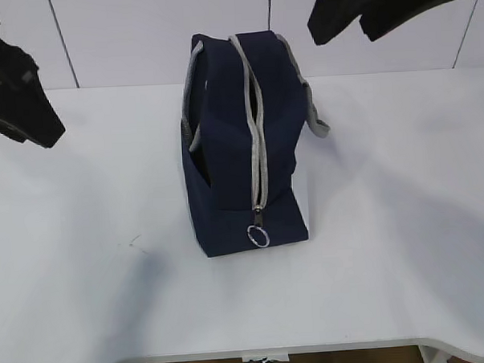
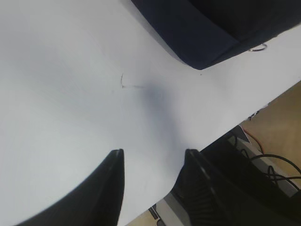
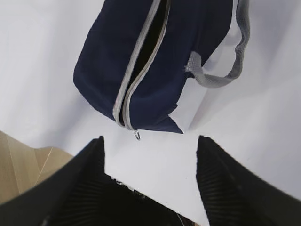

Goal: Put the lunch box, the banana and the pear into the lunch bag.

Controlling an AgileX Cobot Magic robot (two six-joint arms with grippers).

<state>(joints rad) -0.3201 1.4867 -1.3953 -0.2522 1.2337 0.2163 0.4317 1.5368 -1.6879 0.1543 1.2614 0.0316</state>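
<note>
This looks like a robotics lab or test room: a bare white worktop (image 1: pixel 389 247) stands against plain white wall panels (image 1: pixel 139 33), with loose black cables (image 2: pixel 277 172) and equipment on the wood-look floor (image 2: pixel 282 113) beneath its edge.

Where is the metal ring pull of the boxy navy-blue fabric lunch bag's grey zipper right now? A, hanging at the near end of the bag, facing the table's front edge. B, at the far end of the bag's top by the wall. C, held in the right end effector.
A: the metal ring pull hangs low on the near end of the boxy navy-blue fabric lunch bag, and the right end effector is open, holding nothing.
</note>
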